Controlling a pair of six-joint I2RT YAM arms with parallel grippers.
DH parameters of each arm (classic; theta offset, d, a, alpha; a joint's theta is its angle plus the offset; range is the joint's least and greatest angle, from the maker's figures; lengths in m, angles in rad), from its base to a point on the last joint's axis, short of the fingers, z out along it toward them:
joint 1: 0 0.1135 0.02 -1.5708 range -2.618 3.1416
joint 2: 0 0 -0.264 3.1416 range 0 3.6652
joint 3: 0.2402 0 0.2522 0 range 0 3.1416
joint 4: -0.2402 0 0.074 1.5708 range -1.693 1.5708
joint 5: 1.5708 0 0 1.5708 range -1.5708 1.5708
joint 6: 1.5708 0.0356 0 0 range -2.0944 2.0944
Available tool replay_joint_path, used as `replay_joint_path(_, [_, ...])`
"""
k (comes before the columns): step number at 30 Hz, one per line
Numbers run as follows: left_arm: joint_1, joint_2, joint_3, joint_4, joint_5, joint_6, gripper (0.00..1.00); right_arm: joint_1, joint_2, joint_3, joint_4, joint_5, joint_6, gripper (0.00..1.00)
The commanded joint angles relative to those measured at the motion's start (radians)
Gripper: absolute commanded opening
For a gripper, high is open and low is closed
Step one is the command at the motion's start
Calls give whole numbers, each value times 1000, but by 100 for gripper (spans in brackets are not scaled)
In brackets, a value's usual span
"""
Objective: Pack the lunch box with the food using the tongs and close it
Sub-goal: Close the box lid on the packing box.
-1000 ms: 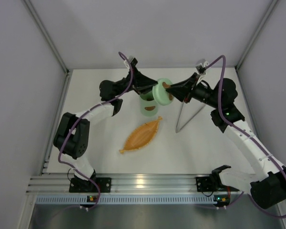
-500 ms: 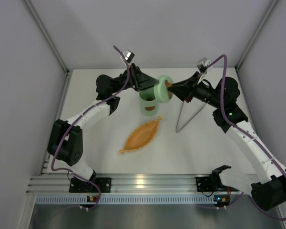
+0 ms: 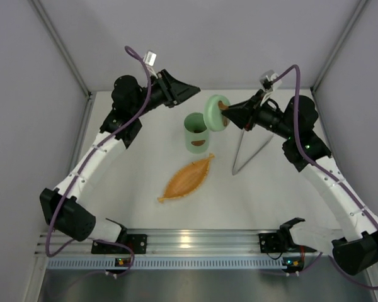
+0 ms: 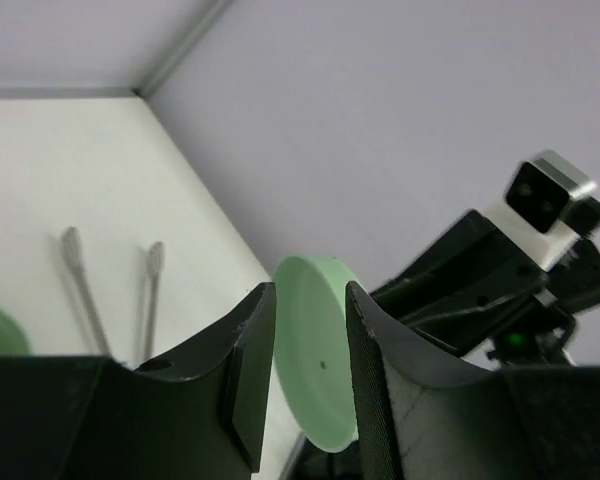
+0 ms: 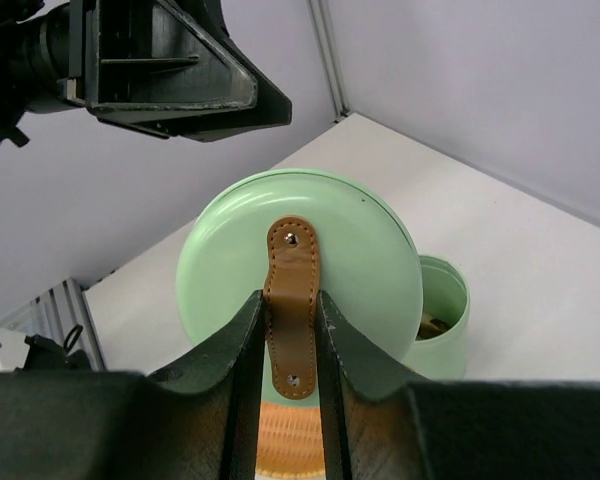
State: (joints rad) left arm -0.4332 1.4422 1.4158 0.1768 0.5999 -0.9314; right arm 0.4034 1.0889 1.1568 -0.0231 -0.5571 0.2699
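Here, I had the right fingers (image 5: 242, 380) clamped on the lid strap (image 5: 291, 300), lid (image 3: 212, 112) tilted just above the lunch box (image 3: 196, 137); left fingers (image 4: 235, 385) stood apart, empty.

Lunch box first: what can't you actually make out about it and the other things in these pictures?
- Lunch box contents: top view too small and dark; in the right wrist view the lid covers most of the opening.
- Tongs: left wrist view shows only the tips and part of the arms; the left gripper hides the rest.
- Orange tray: right wrist view shows just a strip, cut by the bottom edge and the right gripper.
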Motion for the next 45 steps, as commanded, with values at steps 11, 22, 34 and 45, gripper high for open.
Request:
replay_joint_path(11, [4,-226,21,-581,-647,261,40,153,443,598,-441,368,-72,0])
replay_joint_path(22, [1,-325,-38,-737,-674,316,39,179,914,1159,-762,542,-54,0])
replay_joint_path(34, [1,-365,-67,-787,-624,362,40,227,1007,1104,-785,626,-41,0])
replay_joint_path(45, [2,-348,-78,-787,-608,373,40,239,964,1049,-839,640,-29,0])
